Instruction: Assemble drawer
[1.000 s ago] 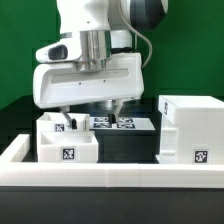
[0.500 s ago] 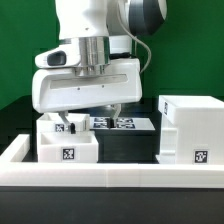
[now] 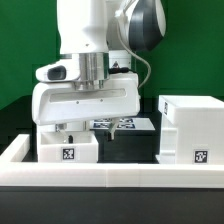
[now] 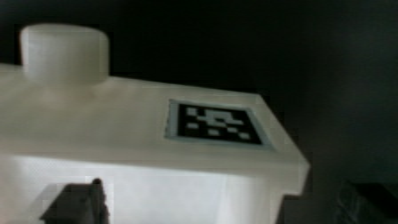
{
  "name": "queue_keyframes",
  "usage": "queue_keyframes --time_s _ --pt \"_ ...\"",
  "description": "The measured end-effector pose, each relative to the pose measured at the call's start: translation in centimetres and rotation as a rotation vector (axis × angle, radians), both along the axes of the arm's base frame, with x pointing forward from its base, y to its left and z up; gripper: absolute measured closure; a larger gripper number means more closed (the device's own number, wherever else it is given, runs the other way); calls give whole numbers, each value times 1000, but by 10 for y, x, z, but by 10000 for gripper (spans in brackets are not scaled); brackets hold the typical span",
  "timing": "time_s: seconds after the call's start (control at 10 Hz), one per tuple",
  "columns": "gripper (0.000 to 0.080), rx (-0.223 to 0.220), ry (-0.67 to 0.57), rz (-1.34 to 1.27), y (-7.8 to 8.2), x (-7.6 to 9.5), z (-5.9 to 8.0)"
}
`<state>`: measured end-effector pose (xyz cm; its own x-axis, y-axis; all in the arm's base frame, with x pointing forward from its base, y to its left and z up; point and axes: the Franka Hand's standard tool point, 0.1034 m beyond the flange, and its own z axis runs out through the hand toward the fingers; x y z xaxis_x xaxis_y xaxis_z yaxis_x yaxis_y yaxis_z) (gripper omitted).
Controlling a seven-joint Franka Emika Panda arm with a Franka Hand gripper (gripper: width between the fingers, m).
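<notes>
One housing (image 3: 190, 125), one small box (image 3: 70, 145) and one gripper (image 3: 88, 125) are being shown. One tag (image 3: 68, 155) is being displayed on the box, another on the housing.

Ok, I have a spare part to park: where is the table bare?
Looks bare: the dark table strip between the small box and the housing, behind the border wall. Crowded: the small box's side, with the open jaws over it, and the marker board behind.

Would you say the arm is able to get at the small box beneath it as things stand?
Likely yes: the open pincer hangs right above the small box, fingers spread wide, with nothing between.
</notes>
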<state>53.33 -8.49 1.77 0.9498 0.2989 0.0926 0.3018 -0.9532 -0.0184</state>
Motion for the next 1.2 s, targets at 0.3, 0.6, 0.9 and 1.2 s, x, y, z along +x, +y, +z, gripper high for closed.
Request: queue_keyframes --time_s 0.3,0.6,0.9,1.2 --pt "151 -8 -1 1 0 -2 -10" --pt "387 -8 1 1 1 -3 -12" --pt "565 -8 3 1 1 -3 -12" --pt "759 -5 2 7 7 -2 -12"
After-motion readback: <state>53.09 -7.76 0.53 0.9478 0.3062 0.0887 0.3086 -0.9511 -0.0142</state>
